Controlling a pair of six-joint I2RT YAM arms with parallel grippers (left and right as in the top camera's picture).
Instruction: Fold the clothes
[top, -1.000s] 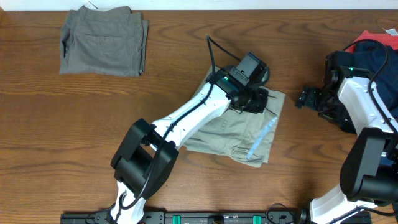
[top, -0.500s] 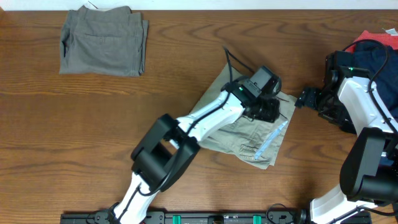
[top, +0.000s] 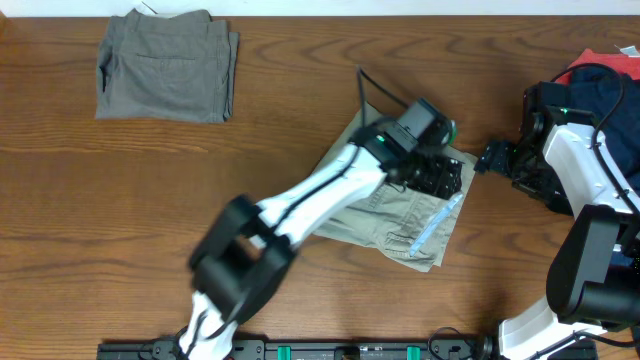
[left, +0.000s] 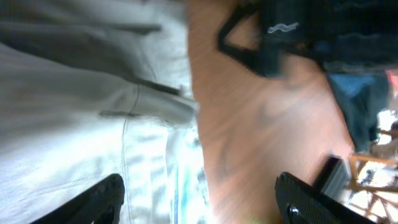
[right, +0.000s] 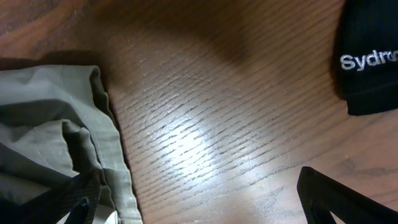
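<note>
The pale khaki trousers lie folded at mid-table. My left gripper hangs over their upper right corner. In the left wrist view the left gripper is open, one finger over the khaki cloth, the other over bare wood, nothing between them. My right gripper stands just right of the trousers, open and empty. In the right wrist view the right gripper is over bare wood with the khaki hem at its left. Folded grey-olive trousers lie at the far left.
A heap of navy and red clothes sits at the far right behind my right arm. A black object with white lettering shows at the upper right of the right wrist view. A pale blue strip lies on the khaki trousers.
My left gripper carried the khaki cloth to the right, then opened and let it go. The trousers have shifted right. The right arm has not moved.
</note>
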